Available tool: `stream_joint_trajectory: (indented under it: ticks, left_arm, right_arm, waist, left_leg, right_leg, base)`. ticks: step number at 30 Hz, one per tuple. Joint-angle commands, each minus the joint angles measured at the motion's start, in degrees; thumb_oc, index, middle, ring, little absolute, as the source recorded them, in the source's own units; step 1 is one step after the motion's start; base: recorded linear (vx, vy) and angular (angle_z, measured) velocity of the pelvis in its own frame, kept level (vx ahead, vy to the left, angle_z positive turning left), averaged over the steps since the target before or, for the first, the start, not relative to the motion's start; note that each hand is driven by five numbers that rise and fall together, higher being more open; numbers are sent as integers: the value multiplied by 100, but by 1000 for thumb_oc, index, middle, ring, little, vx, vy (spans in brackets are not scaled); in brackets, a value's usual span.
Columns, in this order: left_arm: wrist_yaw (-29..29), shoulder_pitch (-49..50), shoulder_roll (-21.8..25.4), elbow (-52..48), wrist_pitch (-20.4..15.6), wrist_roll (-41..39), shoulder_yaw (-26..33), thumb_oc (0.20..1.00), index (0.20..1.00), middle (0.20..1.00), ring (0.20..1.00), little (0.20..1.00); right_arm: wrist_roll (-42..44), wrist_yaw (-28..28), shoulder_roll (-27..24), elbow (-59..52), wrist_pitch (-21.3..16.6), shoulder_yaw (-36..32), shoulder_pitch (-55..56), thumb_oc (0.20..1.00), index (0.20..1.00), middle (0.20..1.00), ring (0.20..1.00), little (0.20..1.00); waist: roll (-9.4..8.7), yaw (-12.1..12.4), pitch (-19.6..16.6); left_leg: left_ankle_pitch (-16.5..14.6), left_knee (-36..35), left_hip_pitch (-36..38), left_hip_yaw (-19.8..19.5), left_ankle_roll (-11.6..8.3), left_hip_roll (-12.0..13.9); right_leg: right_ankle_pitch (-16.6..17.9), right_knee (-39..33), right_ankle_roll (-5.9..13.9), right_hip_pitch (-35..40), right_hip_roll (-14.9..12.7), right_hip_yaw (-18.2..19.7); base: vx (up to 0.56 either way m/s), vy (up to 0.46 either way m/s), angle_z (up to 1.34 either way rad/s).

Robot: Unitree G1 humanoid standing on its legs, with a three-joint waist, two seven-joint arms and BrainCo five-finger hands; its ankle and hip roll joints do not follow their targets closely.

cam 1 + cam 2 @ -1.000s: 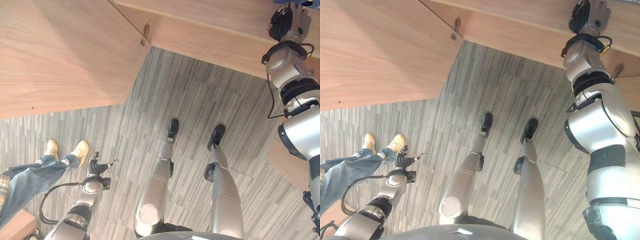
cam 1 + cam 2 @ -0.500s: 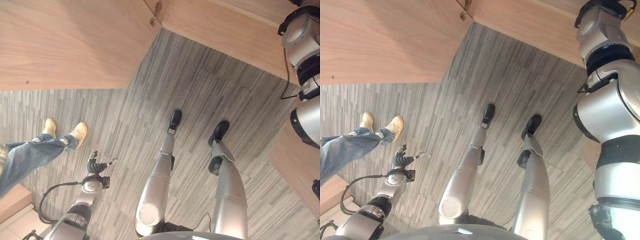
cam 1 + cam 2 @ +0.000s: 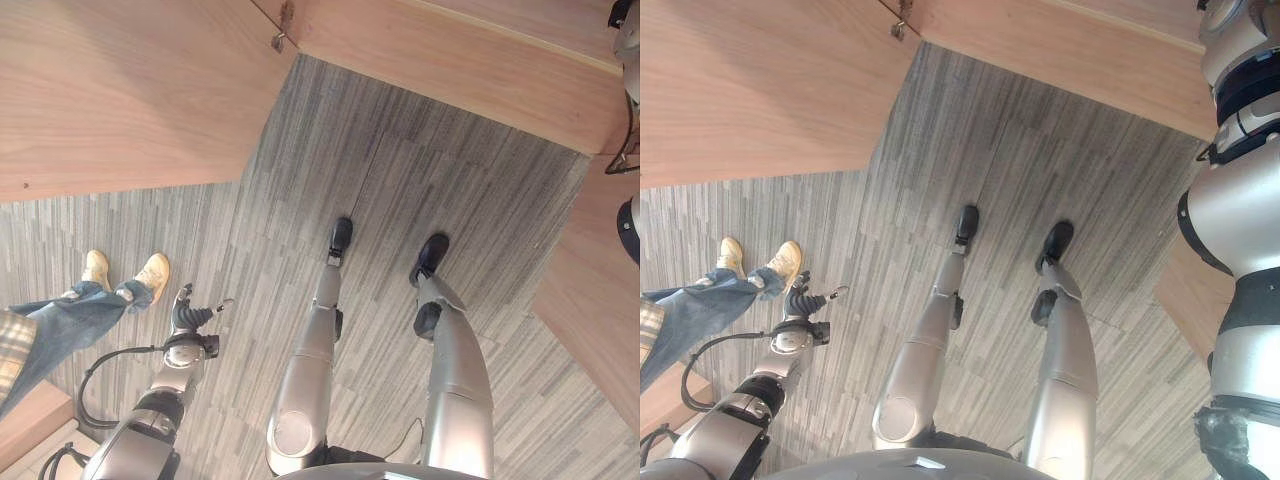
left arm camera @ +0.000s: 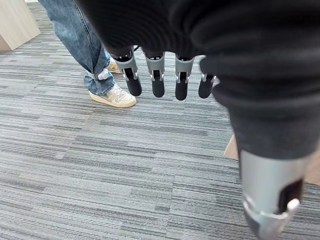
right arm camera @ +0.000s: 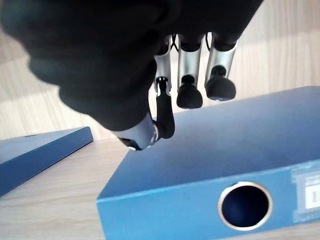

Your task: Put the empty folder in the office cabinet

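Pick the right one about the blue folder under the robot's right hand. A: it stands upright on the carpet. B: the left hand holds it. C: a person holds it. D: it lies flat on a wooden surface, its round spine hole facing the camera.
D: in the right wrist view the blue folder lies flat on the wooden surface, spine hole towards the camera, right hand above it.

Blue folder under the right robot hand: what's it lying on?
The blue folder lies flat on a light wooden shelf, a second blue folder beside it. The right robot hand hovers over it; its underside is hidden.
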Motion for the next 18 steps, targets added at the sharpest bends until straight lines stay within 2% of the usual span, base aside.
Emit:
stream_joint_trajectory:
  ticks: [1, 5, 13, 18]
  left_arm:
    - [144, -11, 485, 510, 48, -195, -180, 1000, 1000, 1000, 1000, 1000]
    - [177, -8, 415, 477, 4, -266, -197, 1000, 1000, 1000, 1000, 1000]
    - [232, -90, 322, 509, 4, -268, -239, 1000, 1000, 1000, 1000, 1000]
    - [262, -76, 297, 509, -38, -283, -245, 1000, 1000, 1000, 1000, 1000]
  right_arm:
    - [-89, -315, -40, 39, 17, 453, -107, 200, 200, 200, 200, 200]
    - [-61, -431, -24, 58, 31, 325, -27, 200, 200, 200, 200, 200]
    - [-322, -510, 378, -115, 32, 160, 375, 200, 200, 200, 200, 200]
    - [-299, -515, 376, -118, 19, 129, 354, 200, 200, 200, 200, 200]
  waist:
    - [-108, 276, -20]
    - [-4, 209, 16]
    - [27, 153, 123]
    - [56, 155, 162]
  left_leg:
    - [-433, -150, 963, 32, -626, 813]
    - [-465, -150, 993, 109, -563, 783]
    - [-542, -150, 1057, 214, -495, 713]
    - [-540, -150, 1042, 211, -465, 678]
  right_leg:
    - [-279, 266, 1015, -80, -276, 314]
    - [-260, 385, 1011, -161, -321, 400]
    - [-106, 103, 1036, -44, -275, 510]
    - [-53, 47, 1050, -33, -274, 537]
  base:
    - [-91, 58, -5]
    - [-28, 45, -6]
    - [-23, 30, -8]
    - [-15, 15, -6]
